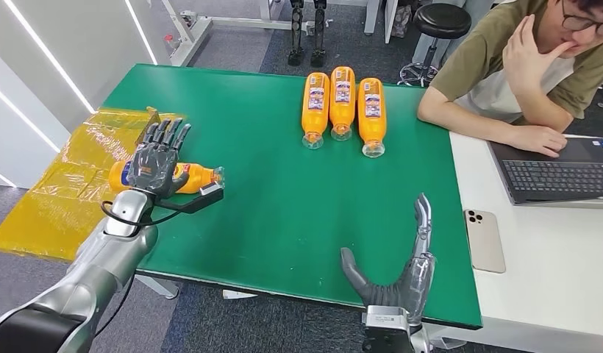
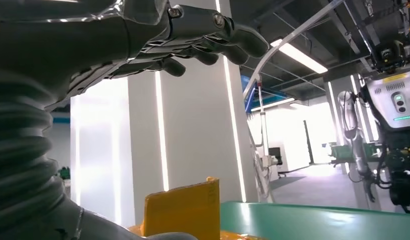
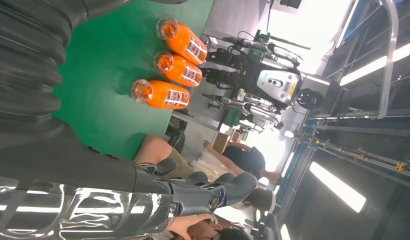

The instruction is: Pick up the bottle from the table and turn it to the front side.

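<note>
Your left hand (image 1: pixel 157 168) hovers, fingers spread, over the smooth orange bottle (image 1: pixel 199 177) lying on the matte green worktop (image 1: pixel 284 206); your right hand (image 1: pixel 401 276) open, flat, holding nothing

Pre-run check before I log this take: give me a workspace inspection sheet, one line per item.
Surface: green table, a white desk abutting it on the robot's right.
Job's things: orange bottle lying on its side under the left hand; three bottles lying side by side at the far edge.
Clutter: yellow wrapped sheet on the table's left end; phone and laptop on the desk.
Hands: left hand over the bottle, grip not visible; right hand open, fingers spread.
Cables: black cable at the left wrist.
Surroundings: a person seated at the desk; stool behind.
</note>
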Available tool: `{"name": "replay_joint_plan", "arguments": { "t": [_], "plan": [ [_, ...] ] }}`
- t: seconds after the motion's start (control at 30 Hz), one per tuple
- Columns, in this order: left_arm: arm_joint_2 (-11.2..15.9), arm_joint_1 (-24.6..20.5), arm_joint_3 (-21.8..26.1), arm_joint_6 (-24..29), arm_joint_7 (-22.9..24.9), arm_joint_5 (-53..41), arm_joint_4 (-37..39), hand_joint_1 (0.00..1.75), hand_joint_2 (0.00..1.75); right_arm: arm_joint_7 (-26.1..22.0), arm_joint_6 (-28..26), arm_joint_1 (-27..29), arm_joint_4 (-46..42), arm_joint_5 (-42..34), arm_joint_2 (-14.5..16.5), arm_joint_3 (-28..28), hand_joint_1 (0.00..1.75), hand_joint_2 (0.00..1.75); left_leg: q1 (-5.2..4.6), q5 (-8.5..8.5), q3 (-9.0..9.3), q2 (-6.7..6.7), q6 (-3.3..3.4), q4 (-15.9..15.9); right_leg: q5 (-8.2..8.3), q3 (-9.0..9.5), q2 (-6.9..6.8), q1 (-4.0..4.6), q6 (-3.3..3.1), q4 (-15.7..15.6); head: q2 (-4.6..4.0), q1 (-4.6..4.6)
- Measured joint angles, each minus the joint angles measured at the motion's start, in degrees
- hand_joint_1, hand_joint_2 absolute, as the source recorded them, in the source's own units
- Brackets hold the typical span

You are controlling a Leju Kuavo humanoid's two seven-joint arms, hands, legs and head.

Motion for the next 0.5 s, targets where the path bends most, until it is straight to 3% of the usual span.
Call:
{"name": "replay_joint_plan", "arguments": {
  "t": [0.07, 0.17, 0.23, 0.3, 0.4, 0.5],
  "plan": [
    [-0.3, 1.76, 3.49, 0.01, -4.69, 2.28, -3.24, 0.0, 1.75, 0.01, 0.0, 0.04, -0.07, 0.08, 0.02, -0.09, 0.0, 1.75, -0.01, 0.0, 0.0, 0.01, 0.0, 0.01, 0.0, -0.03, 0.01, -0.01, 0.0, -0.01, 0.0, -0.01],
    [-2.82, 4.21, 12.14, 0.06, -19.07, 10.09, -10.09, 0.0, 1.75, 0.14, -0.01, 0.12, -0.14, 0.14, 0.07, -0.26, 0.0, 1.75, -0.02, 0.0, -0.03, 0.01, 0.0, 0.02, 0.0, -0.05, 0.0, -0.01, 0.0, -0.03, 0.0, -0.01],
    [-5.43, 5.51, 17.62, 0.14, -26.94, 21.19, -15.11, 0.0, 1.75, 0.11, -0.01, 0.12, -0.14, 0.02, 0.09, -0.29, 0.0, 1.75, -0.03, -0.01, -0.03, 0.04, 0.01, 0.02, 0.01, -0.03, 0.02, -0.02, 0.01, -0.04, 0.0, 0.01],
    [-7.9, 7.07, 19.54, 0.2, -29.5, 37.62, -21.17, 0.0, 1.75, -0.2, -0.01, 0.11, -0.09, -0.48, 0.09, -0.32, 0.0, 1.75, -0.04, -0.04, -0.02, 0.11, 0.04, 0.03, 0.02, -0.04, 0.08, -0.03, 0.01, -0.06, 0.0, -0.02],
    [-11.53, 9.69, 17.35, -0.4, -30.04, 61.28, -30.33, 0.0, 1.75, -0.97, -0.01, 0.11, 0.11, -1.69, 0.09, -0.43, 0.0, 1.75, -0.04, -0.05, -0.02, -0.09, 0.07, 0.05, -0.01, 0.04, -0.13, -0.04, 0.04, -0.12, 0.0, -0.02],
    [-14.37, 12.9, 12.52, -2.87, -30.27, 73.18, -37.03, 0.0, 1.75, -1.34, -0.01, 0.2, 0.18, -2.36, 0.12, -0.58, 0.0, 1.75, -0.04, -0.05, -0.04, -0.28, 0.08, 0.04, -0.04, 0.12, -0.34, -0.04, 0.07, -0.13, 0.0, 0.0]
  ]
}}
